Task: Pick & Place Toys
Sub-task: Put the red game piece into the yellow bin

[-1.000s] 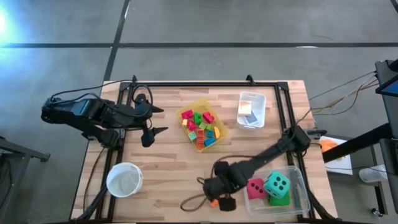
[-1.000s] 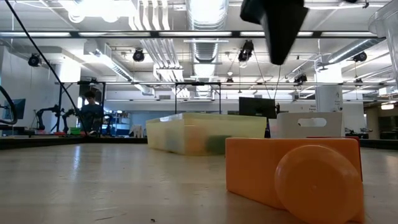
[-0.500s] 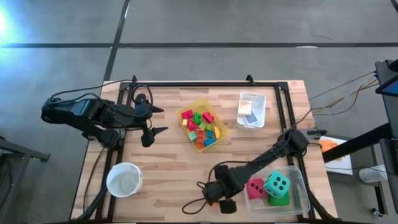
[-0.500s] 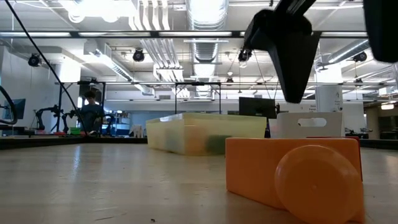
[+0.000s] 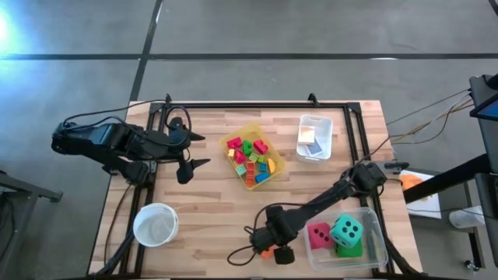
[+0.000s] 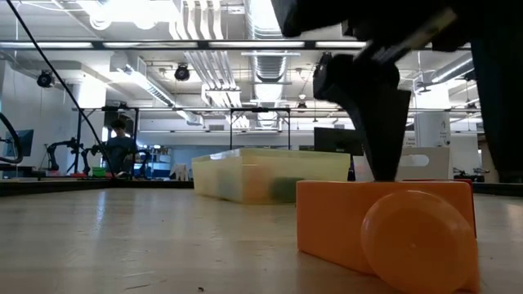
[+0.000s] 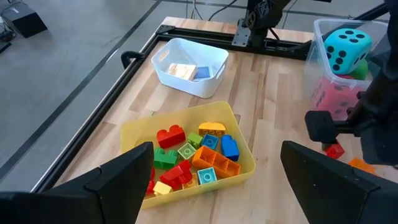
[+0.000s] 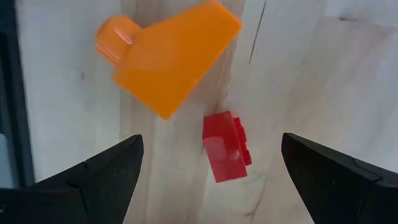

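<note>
My right gripper (image 8: 211,180) points down, open, low over the table's near edge. A small red block (image 8: 227,146) lies on the wood between its two fingers, untouched. An orange block (image 8: 168,59) with a round stud lies just beside it; the low view shows this orange block (image 6: 384,224) close up, with one finger (image 6: 372,114) behind it. Several coloured blocks fill the yellow bin (image 5: 274,152). A pink die (image 5: 320,235), a teal die (image 5: 346,230) and a green one sit in the clear bin (image 5: 377,233). My left gripper (image 5: 201,150) waits open at the table's left.
A white bin (image 5: 313,136) stands at the far right, a round white bowl (image 5: 156,224) at the near left. A dark cable loop (image 5: 241,253) lies by the near edge, close to my right gripper. Bare wood stretches between the bowl and the yellow bin.
My right gripper has come down toward the red and orange blocks at the near edge, rolling slightly, and has stayed open. Nothing on the table has moved.
</note>
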{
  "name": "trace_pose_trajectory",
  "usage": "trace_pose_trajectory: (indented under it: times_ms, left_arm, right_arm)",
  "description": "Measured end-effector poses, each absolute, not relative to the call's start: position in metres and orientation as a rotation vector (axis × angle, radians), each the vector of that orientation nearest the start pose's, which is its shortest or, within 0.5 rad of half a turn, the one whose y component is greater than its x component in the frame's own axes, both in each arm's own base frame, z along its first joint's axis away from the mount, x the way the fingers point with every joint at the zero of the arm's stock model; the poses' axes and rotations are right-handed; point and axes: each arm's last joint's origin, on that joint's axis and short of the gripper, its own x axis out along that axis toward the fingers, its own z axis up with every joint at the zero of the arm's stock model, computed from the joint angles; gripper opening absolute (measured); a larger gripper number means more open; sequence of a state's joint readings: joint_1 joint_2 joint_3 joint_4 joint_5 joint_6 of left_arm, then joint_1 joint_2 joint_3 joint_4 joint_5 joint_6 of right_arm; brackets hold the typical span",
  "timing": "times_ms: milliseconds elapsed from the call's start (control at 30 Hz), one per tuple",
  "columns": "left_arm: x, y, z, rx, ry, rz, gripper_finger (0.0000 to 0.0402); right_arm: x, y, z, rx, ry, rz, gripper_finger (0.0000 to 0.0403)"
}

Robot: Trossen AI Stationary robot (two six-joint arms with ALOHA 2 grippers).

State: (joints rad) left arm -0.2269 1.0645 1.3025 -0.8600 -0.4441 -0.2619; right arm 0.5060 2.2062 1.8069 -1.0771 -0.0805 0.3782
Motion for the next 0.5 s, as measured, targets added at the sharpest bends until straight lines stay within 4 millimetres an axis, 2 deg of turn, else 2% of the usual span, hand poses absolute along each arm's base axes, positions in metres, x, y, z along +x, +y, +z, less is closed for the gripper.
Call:
trace_pose_trajectory:
  times_ms: [233,500]
  left_arm:
    - [0.19,-0.031,0.396,-0.048,0.555,0.285,0.0351]
    - [0.19,-0.031,0.396,-0.048,0.555,0.285,0.0351]
  right_arm:
    - [0.376,0.21,0.158,-0.081,1.639,0.181,0.0374]
    - [0.376,0.209,0.157,-0.097,1.638,0.167,0.0374]
